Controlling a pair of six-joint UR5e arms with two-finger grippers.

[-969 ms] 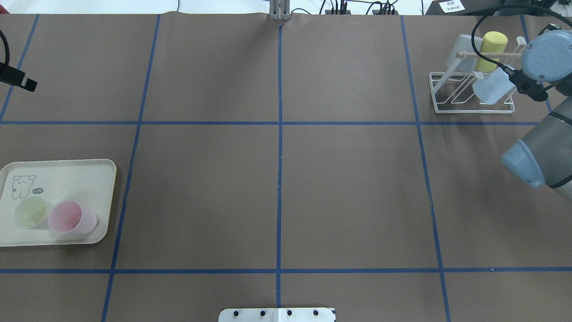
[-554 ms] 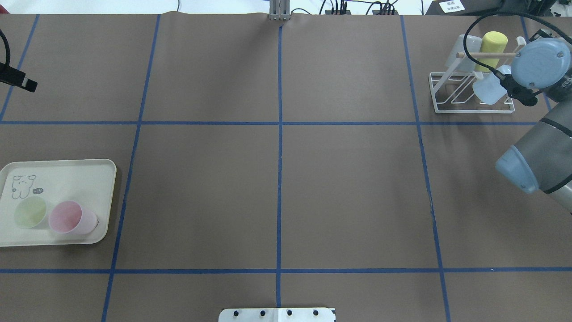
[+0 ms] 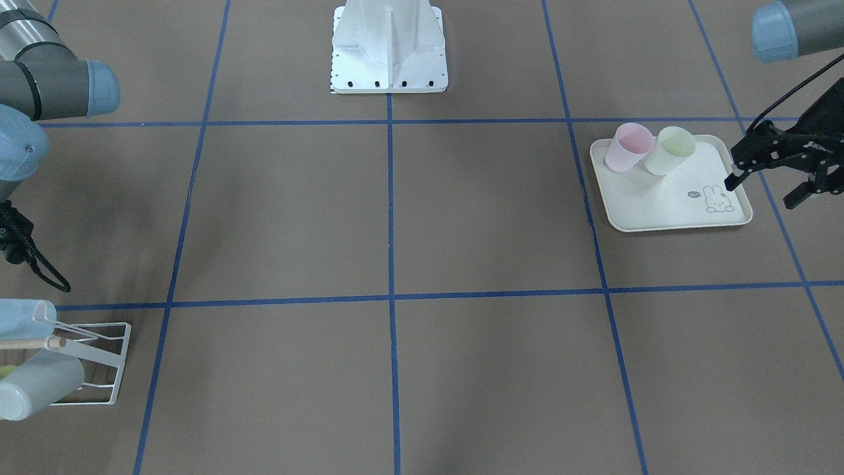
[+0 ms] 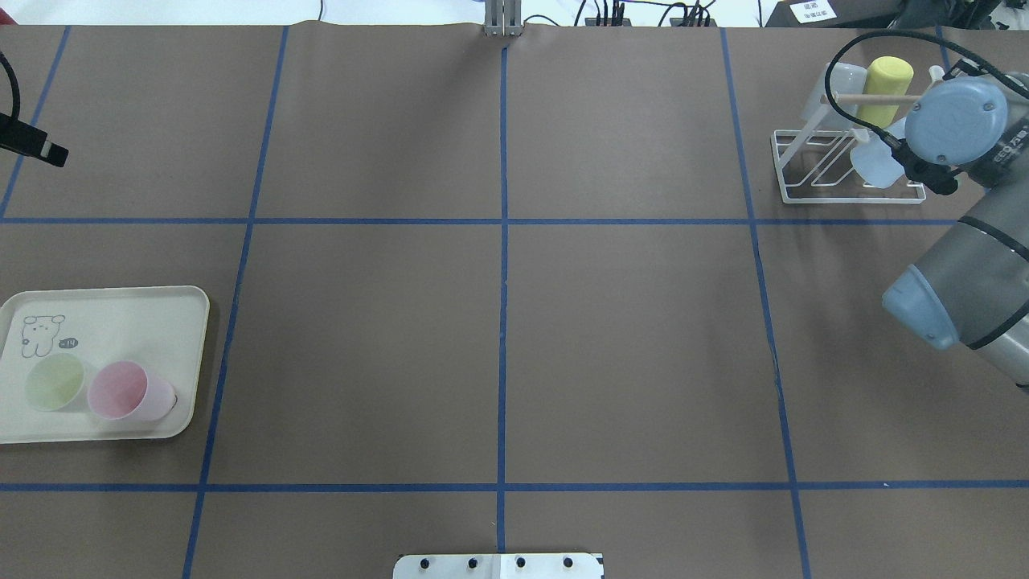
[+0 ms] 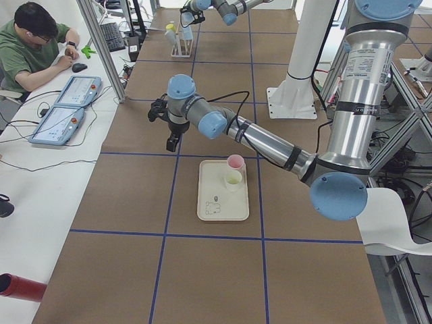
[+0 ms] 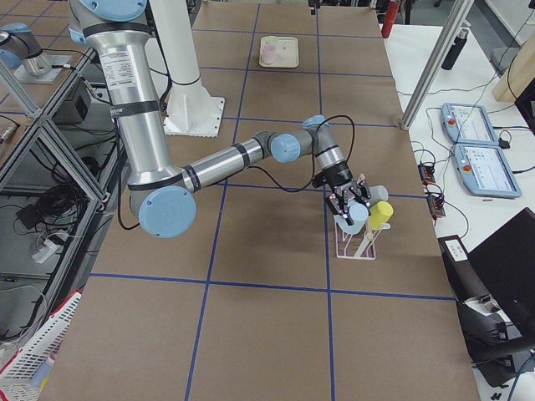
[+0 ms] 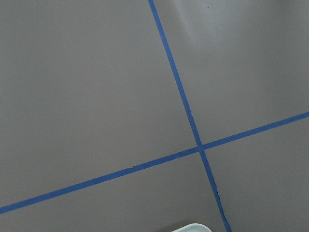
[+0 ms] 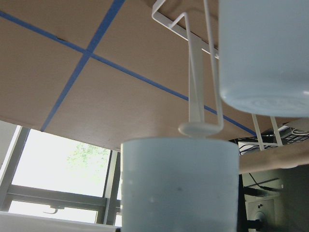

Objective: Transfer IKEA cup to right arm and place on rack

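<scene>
My right arm [image 4: 957, 121] reaches over the white wire rack [image 4: 816, 165] at the far right. A pale blue IKEA cup [image 4: 875, 165] hangs tilted among the rack's prongs, and my right gripper [image 6: 350, 202] is shut on it. In the right wrist view that cup [image 8: 179, 186] fills the lower middle, with a prong's rounded tip [image 8: 198, 129] right at its edge. A yellow cup [image 4: 888, 80] and a whitish cup [image 4: 840, 80] sit on the rack's far prongs. My left gripper [image 3: 761, 191] hovers open and empty beside the tray's corner.
A cream tray [image 4: 153, 310] with a bunny drawing lies at the near left and holds a pink cup [image 4: 120, 390] and a pale green cup [image 4: 55, 382]. A person sits at a side desk [image 5: 40, 47]. The robot's white base [image 3: 389, 46] stands mid-table.
My right wrist has barely moved, keeping the pale blue cup in place among the prongs. The left arm and the tray cups have not moved.
</scene>
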